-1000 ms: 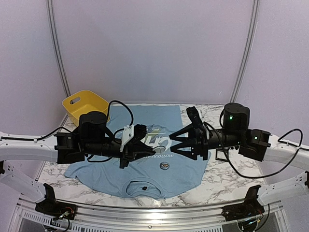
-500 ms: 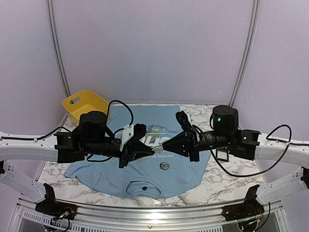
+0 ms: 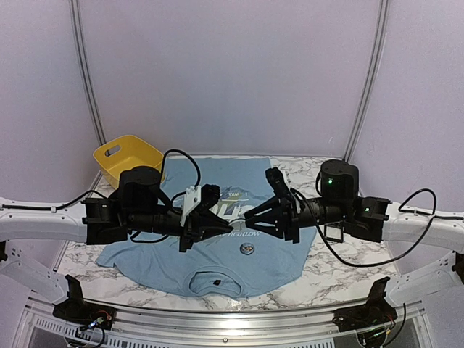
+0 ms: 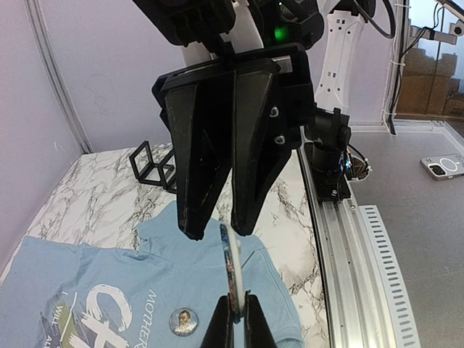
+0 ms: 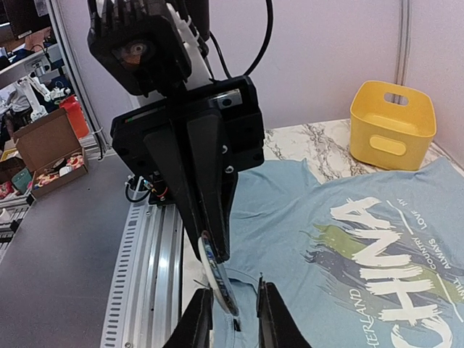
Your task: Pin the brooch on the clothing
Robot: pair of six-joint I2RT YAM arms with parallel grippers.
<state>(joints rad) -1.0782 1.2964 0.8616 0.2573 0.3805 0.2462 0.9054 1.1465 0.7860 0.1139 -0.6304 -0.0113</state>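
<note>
Our left gripper [image 4: 236, 325] is clamped on the near rim of the brooch [image 4: 230, 267]. It holds the brooch edge-on in the air over the clothing [image 3: 279, 254], and in the left wrist view the disc's long axis runs from 12 to 6 o'clock. Seen from above, the brooch sits at 9 o'clock from the right gripper [image 5: 230, 319], tip to tip with it. That gripper's fingers are parted and straddle the far rim, though we cannot be sure whether either pad touches. A second badge [image 3: 247, 249] lies flat on the chest at 6 o'clock of the meeting point.
</note>
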